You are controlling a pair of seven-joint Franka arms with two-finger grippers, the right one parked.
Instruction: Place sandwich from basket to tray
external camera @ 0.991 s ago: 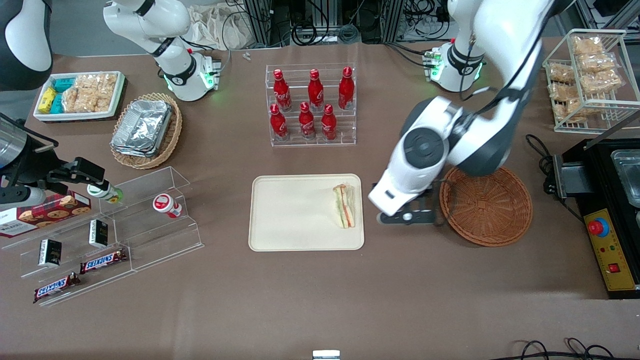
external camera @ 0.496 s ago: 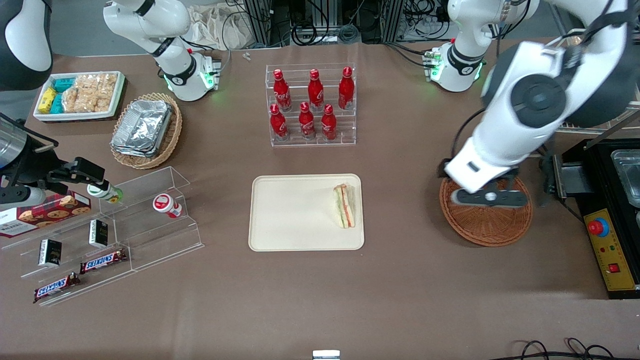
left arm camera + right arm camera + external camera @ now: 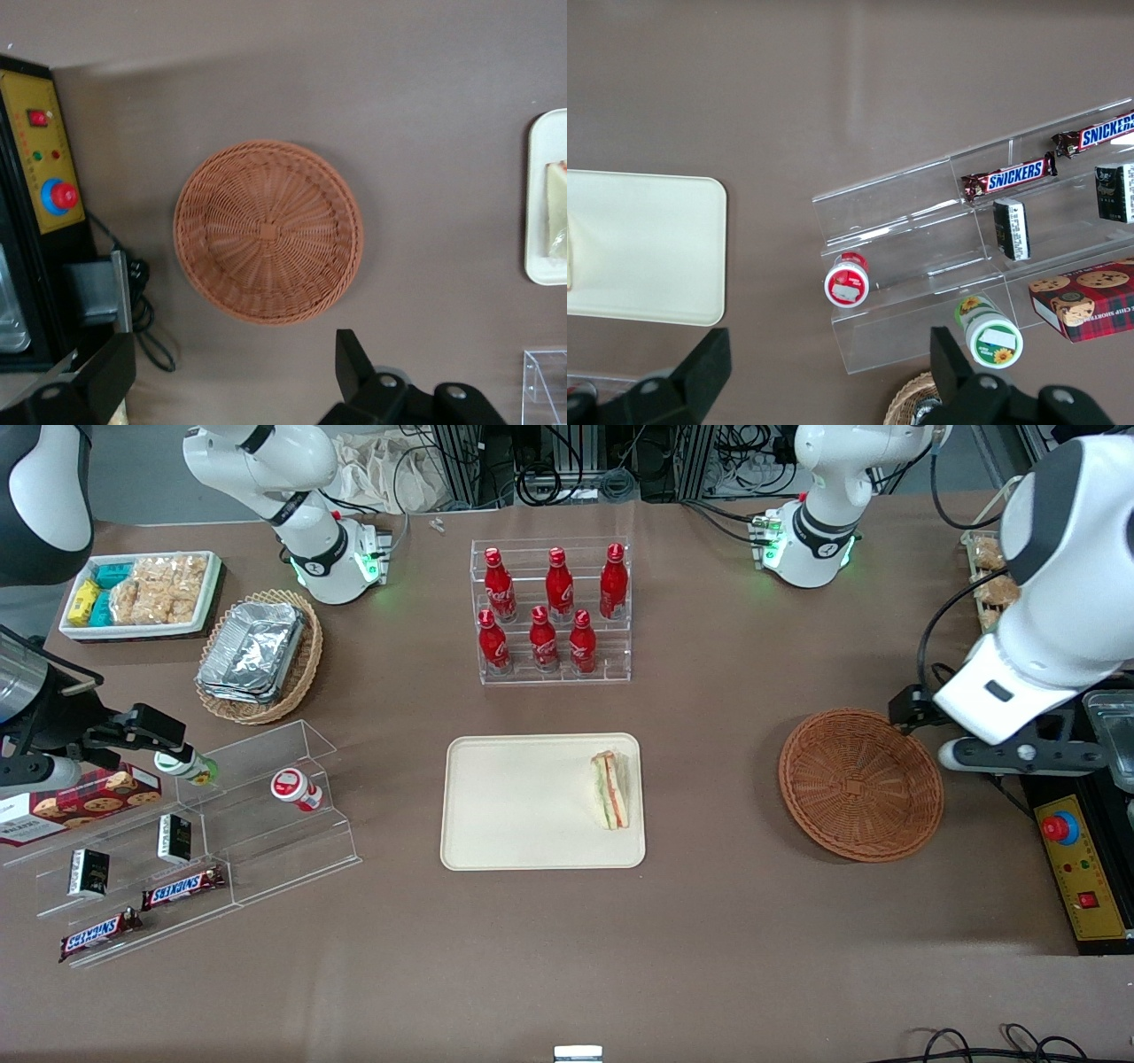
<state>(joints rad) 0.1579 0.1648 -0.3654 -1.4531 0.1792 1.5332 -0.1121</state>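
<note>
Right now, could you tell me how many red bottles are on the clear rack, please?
6: three bottles on the rack's upper step and three on the lower step, nearer the camera. None seems hidden. The gripper hangs open beside the basket.

The sandwich (image 3: 611, 790) lies on the tray (image 3: 514, 806); the claw (image 3: 1019, 755) hangs beside the basket (image 3: 860, 784).

At the top centre of the frame you have six red bottles (image 3: 551, 615) standing in a clear rack. At upper left you see a white tray of snack packets (image 3: 140, 593), with an oval basket of foil containers (image 3: 259, 655) just beside it. Your lower left holds a clear stepped shelf (image 3: 266, 850) with Snickers bars (image 3: 182, 887) and a cookie box (image 3: 80, 802). At the right edge sits a yellow control panel (image 3: 1085, 877) with a red button (image 3: 1060, 828).
</note>
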